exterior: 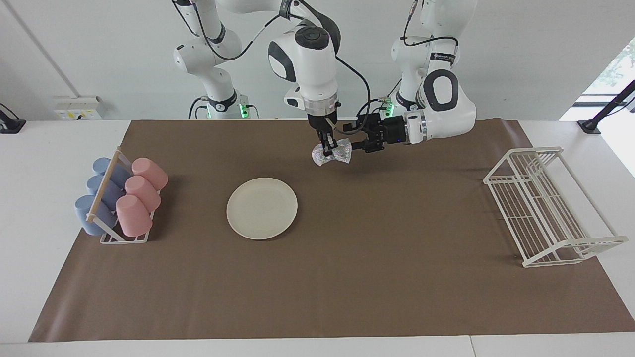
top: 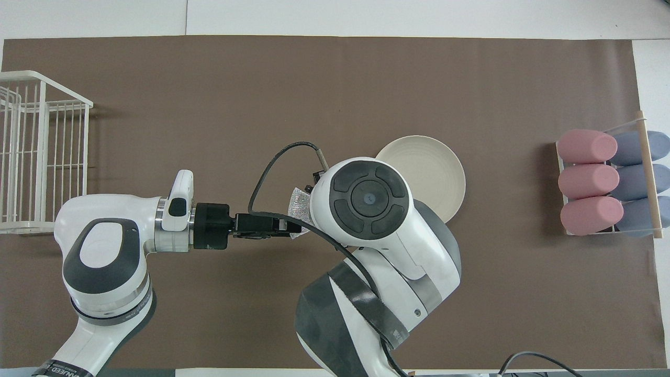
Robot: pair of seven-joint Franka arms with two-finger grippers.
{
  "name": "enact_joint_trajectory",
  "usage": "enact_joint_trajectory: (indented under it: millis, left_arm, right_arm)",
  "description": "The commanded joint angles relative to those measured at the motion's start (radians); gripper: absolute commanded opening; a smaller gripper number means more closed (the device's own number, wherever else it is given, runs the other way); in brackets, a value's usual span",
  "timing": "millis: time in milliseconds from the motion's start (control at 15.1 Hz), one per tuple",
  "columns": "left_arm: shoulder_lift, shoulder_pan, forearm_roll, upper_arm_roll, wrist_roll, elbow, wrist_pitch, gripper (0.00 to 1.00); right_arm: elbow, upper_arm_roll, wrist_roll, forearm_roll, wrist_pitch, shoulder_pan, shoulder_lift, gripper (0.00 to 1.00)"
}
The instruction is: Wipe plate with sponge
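The cream-white plate [exterior: 262,208] lies flat on the brown mat; in the overhead view [top: 432,167] my right arm covers part of it. My right gripper [exterior: 326,148] points straight down and is shut on the middle of the silvery mesh sponge [exterior: 342,153], which hangs above the mat, over a spot nearer to the robots than the plate. My left gripper [exterior: 355,145] reaches in level from the side and meets the sponge's end. In the overhead view only the sponge's edge [top: 298,201] shows beside my left gripper [top: 296,229]; the right gripper is hidden under its own wrist.
A rack of pink and blue cups [exterior: 121,198] stands at the right arm's end of the table. A white wire dish rack [exterior: 543,206] stands at the left arm's end. The brown mat [exterior: 347,277] covers the table's middle.
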Motion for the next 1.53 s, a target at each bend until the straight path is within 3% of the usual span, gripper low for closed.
enact_joint_trajectory:
  millis: [0,133,265,332,398,464,929,995,1061,1260,1459]
  left_arm:
    - [0.027,-0.016,-0.028,0.013,0.052,0.012,0.028,1.00]
    - [0.033,-0.016,-0.030,0.013,0.061,0.022,0.031,0.95]
    - [0.036,-0.020,-0.048,0.013,0.063,0.028,0.042,0.76]
    - [0.039,-0.046,-0.071,0.013,0.063,0.031,0.065,0.50]
    - [0.039,-0.065,-0.076,0.013,0.063,0.029,0.091,0.19]
    - [0.039,-0.066,-0.079,0.013,0.063,0.029,0.097,0.00]
    - [0.035,-0.062,-0.079,0.015,0.046,0.020,0.090,0.00]
    - [0.033,-0.060,-0.079,0.015,0.044,0.020,0.088,0.00]
    - [0.033,-0.060,-0.079,0.015,0.044,0.020,0.088,0.00]
    - [0.033,-0.059,-0.077,0.016,0.043,0.020,0.088,0.00]
    - [0.033,-0.056,-0.073,0.019,0.035,0.015,0.094,0.00]
  right_arm:
    - [0.020,0.005,0.018,-0.021,-0.006,-0.006,0.010,0.00]
    - [0.020,0.005,0.018,-0.021,-0.006,-0.006,0.010,0.00]
    - [0.020,0.005,0.018,-0.021,-0.008,-0.006,0.010,0.00]
    - [0.020,0.005,0.018,-0.021,-0.007,-0.006,0.010,0.00]
    - [0.020,0.005,0.016,-0.023,-0.006,-0.006,0.010,0.00]
    - [0.020,0.005,0.016,-0.023,-0.006,-0.006,0.010,0.00]
    - [0.016,0.006,-0.002,-0.024,-0.010,-0.009,0.009,0.00]
    - [0.002,0.006,-0.040,-0.024,-0.017,-0.006,0.000,0.54]
    - [-0.012,0.006,-0.071,-0.023,-0.014,-0.004,-0.007,1.00]
    - [-0.016,0.003,-0.190,-0.024,-0.019,-0.041,-0.031,1.00]
    - [-0.050,0.003,-0.514,-0.024,-0.033,-0.125,-0.083,1.00]
